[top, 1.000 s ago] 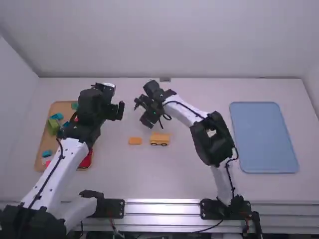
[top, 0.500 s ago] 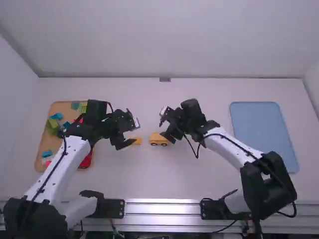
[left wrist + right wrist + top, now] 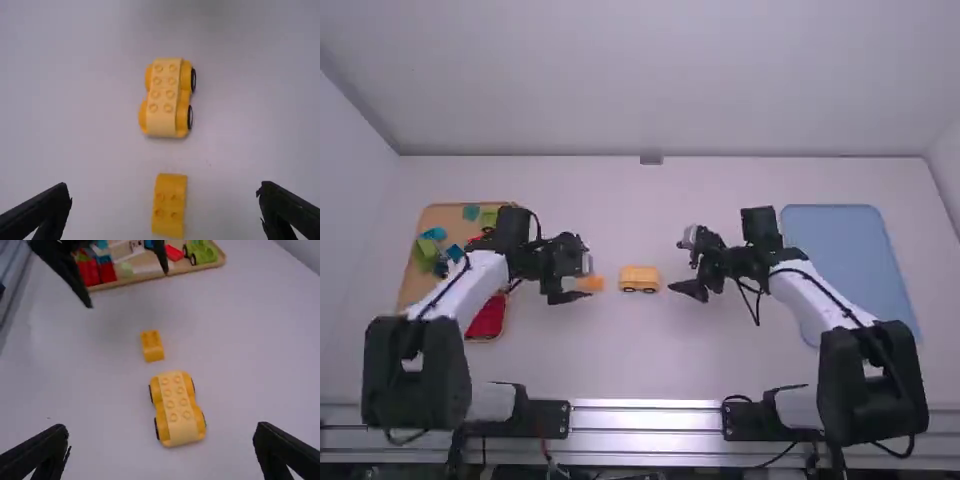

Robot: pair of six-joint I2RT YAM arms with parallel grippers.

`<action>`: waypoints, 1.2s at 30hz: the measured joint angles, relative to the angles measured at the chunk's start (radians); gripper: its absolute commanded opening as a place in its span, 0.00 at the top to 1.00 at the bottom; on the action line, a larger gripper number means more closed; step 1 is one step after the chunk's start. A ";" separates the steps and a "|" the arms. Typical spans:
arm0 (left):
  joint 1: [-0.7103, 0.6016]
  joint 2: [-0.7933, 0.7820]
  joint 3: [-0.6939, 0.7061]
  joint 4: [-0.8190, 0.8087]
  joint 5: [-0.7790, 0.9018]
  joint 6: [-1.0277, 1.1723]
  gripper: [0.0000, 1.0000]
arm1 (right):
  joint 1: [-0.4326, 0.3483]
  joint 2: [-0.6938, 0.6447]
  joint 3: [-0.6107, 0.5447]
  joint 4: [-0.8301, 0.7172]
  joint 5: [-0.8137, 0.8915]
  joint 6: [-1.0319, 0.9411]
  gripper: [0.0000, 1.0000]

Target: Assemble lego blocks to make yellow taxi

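In the high view my left gripper (image 3: 582, 278) is over the small yellow block (image 3: 591, 284), and my right gripper (image 3: 684, 266) stands right of the yellow car (image 3: 640, 278). The left wrist view has the left gripper (image 3: 165, 202) open, the yellow block (image 3: 169, 205) between its spread fingers but apart from them, and the studded car (image 3: 166, 98) farther off. Seen from the right wrist, the right gripper (image 3: 161, 442) is open around empty space, with the car (image 3: 177, 408) beyond its fingertips and the block (image 3: 152, 345) separate from the car.
A wooden tray (image 3: 442, 212) with several colored blocks and a red piece (image 3: 487, 317) lies at the left, partly beneath the left arm. The blue tray (image 3: 850, 270) rests at the right, its near left part behind the right arm.
The right gripper has swung from the far middle of the table to the right of the car. The left one has come nearer the camera and right, to the yellow block. Car and block have stayed put.
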 measured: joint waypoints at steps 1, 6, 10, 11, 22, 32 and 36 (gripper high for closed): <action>0.019 0.030 0.000 -0.002 0.024 0.016 0.01 | 0.001 0.000 0.000 0.000 -0.005 -0.011 0.01; 0.143 0.284 0.040 -0.081 0.190 0.171 0.01 | 0.031 0.000 0.000 0.000 0.000 -0.068 0.01; 0.166 0.424 0.106 -0.151 0.243 0.285 0.01 | 0.061 0.000 -0.010 0.048 0.055 -0.082 0.01; 0.164 0.462 0.127 -0.154 0.256 0.324 0.01 | 0.067 0.002 -0.018 0.079 0.063 -0.082 0.01; 0.161 0.555 0.129 0.138 0.265 0.263 0.04 | 0.111 0.092 -0.131 0.381 0.081 0.039 0.01; 0.136 0.556 0.036 0.312 0.260 0.155 0.22 | 0.092 0.095 -0.134 0.386 0.082 0.067 0.01; 0.137 0.556 0.029 0.338 0.256 0.095 0.56 | 0.084 0.095 -0.134 0.367 0.083 0.070 0.01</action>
